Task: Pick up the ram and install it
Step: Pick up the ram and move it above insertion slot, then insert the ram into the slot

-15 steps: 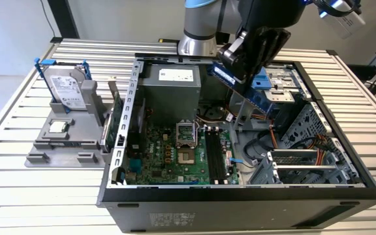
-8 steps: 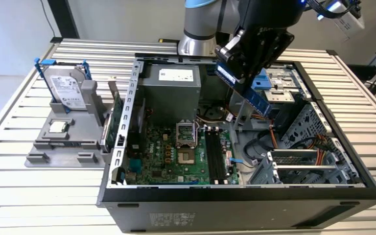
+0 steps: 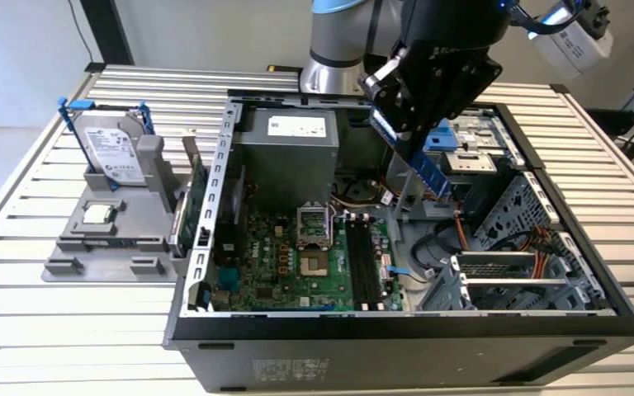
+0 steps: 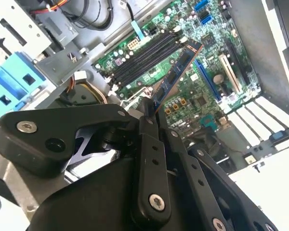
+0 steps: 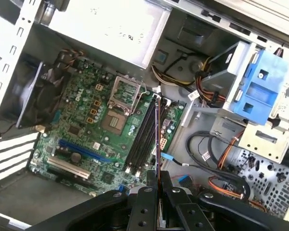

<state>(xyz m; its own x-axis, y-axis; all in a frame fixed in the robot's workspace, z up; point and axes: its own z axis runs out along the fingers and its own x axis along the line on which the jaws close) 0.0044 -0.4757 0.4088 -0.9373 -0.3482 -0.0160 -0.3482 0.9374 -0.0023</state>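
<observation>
My gripper (image 3: 398, 132) is shut on the ram (image 3: 422, 165), a thin blue board with black chips that hangs tilted above the open computer case. In the second wrist view the ram (image 4: 177, 70) sticks out from between the black fingers (image 4: 145, 144) toward the motherboard (image 4: 202, 101). The first wrist view shows the ram (image 5: 157, 127) edge-on, held by the gripper (image 5: 157, 177) over the long black memory slots (image 5: 142, 139). Those slots (image 3: 363, 264) lie on the green motherboard (image 3: 278, 264) on the case floor, well below the stick.
The case's metal walls (image 3: 215, 190) ring the motherboard. A grey power supply (image 3: 290, 136), a blue drive bracket (image 5: 260, 86) and loose cables (image 3: 438, 247) crowd the space around the slots. A hard drive (image 3: 113, 144) stands in a grey fixture (image 3: 108, 247) toward the exterior view's left.
</observation>
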